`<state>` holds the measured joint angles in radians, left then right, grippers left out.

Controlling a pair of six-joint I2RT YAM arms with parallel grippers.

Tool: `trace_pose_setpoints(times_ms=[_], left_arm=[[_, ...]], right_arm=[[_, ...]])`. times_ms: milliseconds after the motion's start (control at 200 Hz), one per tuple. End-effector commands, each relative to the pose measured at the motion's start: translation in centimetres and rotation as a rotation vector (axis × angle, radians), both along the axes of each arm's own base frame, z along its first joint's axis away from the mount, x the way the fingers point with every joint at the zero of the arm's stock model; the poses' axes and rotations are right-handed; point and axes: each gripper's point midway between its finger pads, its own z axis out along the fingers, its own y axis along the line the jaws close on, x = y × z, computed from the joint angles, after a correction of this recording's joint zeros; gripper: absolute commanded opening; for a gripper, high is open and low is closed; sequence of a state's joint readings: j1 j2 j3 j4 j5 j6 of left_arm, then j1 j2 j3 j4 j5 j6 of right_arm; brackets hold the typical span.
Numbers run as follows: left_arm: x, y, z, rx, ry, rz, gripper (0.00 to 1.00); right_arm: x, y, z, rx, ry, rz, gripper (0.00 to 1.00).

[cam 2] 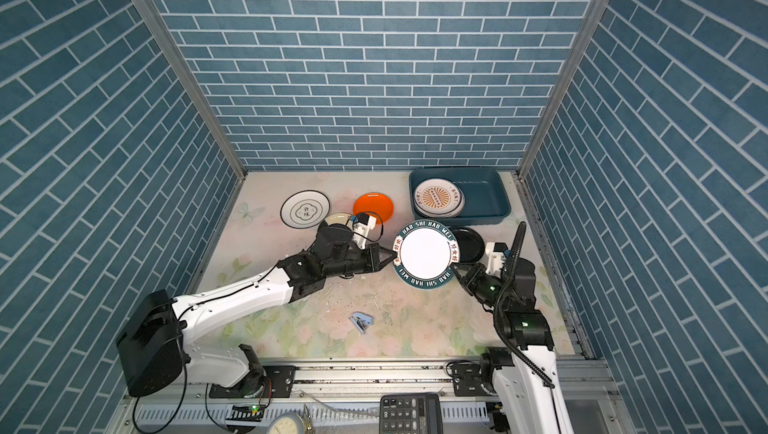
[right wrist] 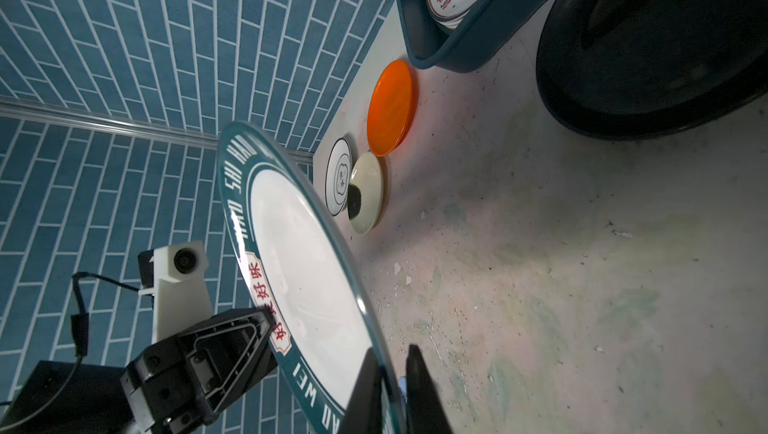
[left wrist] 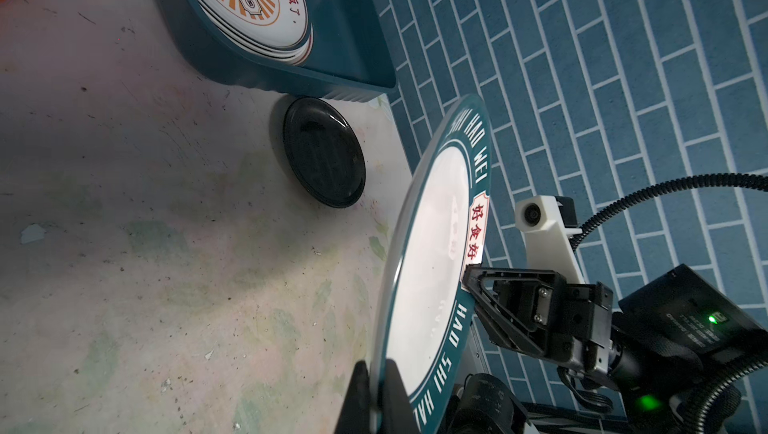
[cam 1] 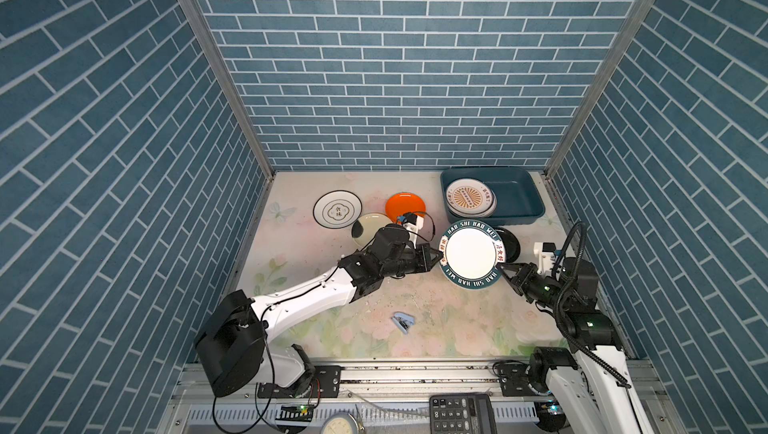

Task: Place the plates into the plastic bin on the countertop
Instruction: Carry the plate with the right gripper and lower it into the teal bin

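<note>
My left end effector (cam 1: 438,259) and right end effector (cam 1: 500,266) clamped opposite edges of the round white teal-rimmed plate (cam 1: 469,253). The rectangular dark-teal plastic bin (cam 1: 515,197) held stacked plates (cam 1: 469,197); four others (cam 1: 405,207) lay on the worktop (cam 1: 436,319).

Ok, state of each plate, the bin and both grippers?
Lettered plate: raised, gripped at both sides
Left gripper: shut on it
Right gripper: shut on it
Bin: holds plate stack
Black plate: on countertop
Orange plate: on countertop
Cream plate: on countertop
White plate: on countertop
</note>
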<state>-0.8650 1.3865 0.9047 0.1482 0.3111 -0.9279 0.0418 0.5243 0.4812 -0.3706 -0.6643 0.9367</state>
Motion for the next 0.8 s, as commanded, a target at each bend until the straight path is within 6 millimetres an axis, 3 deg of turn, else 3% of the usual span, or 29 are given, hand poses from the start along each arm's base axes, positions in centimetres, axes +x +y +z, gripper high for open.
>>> trace_pose_setpoints(times_ms=[0,100,175,310,405,795], left_arm=[[-0.3,-1.0,2.2,-0.044,-0.081,-0.047,0.00],[-0.2,-0.8,1.5,-0.024,-0.074,-0.038,0.00],[-0.3,-0.7,1.3,-0.021,-0.074,-0.042,0.14],[-0.3,-0.2,0.9,0.013,-0.079,-0.030,0.68],[-0.1,0.4,0.6,0.040,-0.095,-0.009,0.99],[1.8,5.5,-0.3,0.170,-0.191,0.149,1.00]], right_arm=[[0.5,-0.3,-0.3,0.011,0.024,-0.036,0.00],[0.5,-0.4,-0.6,0.011,0.036,-0.041,0.00],[0.5,-0.4,-0.5,0.012,0.036,-0.042,0.00],[0.5,-0.6,-0.6,0.004,0.041,-0.054,0.00],[0.5,-0.8,-0.8,-0.003,0.048,-0.065,0.00],[2.0,-0.9,0.1,-0.052,0.072,-0.051,0.00]])
